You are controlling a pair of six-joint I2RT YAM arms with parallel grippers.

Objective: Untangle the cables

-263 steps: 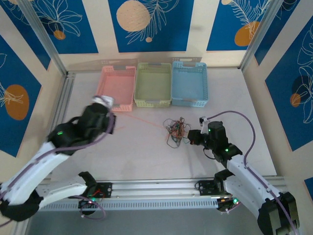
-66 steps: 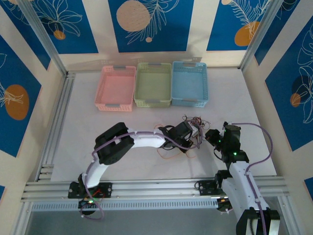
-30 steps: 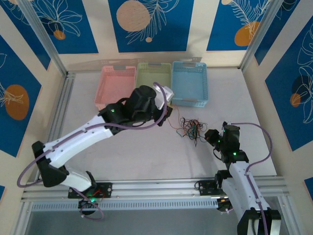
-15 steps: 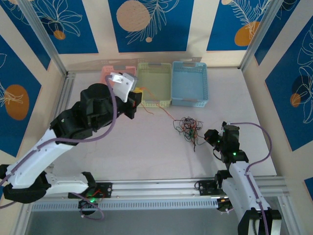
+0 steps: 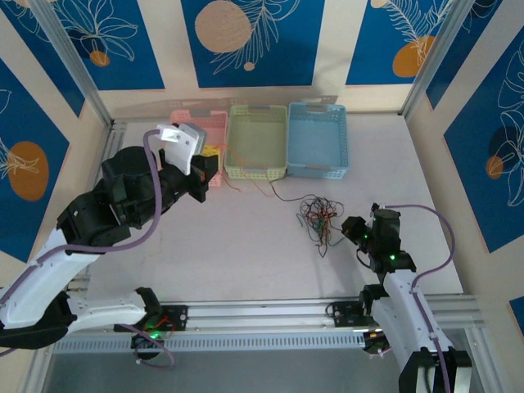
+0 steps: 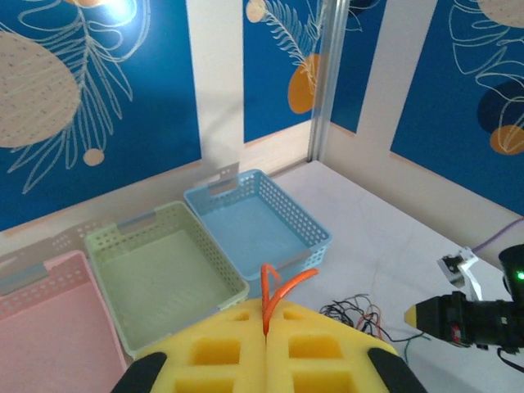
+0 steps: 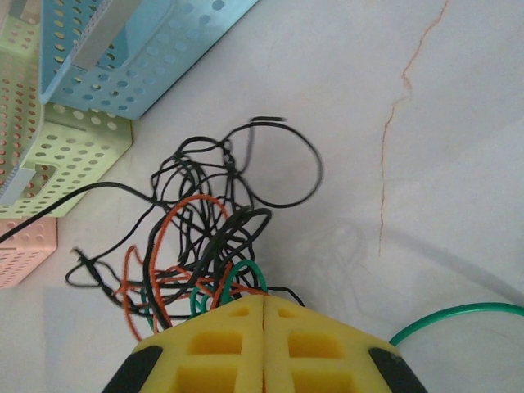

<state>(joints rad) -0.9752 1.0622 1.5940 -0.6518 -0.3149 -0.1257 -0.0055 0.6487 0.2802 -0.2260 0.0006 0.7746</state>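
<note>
- Left hand [image 6: 266, 318]: pads closed on one orange wire [image 6: 278, 285], raised near the pink basket [image 5: 195, 121].
- Right hand [image 7: 264, 303]: clamped on the near edge of the cables [image 7: 213, 217]; the bundle lies on the counter [image 5: 246, 246] before the blue basket [image 5: 318, 139].
- Step, judged: drawing one strand out of an anchored knot.
- Next: left opens and lets go of the orange wire; right opens too.

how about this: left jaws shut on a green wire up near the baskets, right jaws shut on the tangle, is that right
No. The left gripper has its jaws shut on an orange wire, not a green one, as the left wrist view shows. The rest stands: it is up near the baskets, and the right gripper has its jaws shut on the tangle.
</note>
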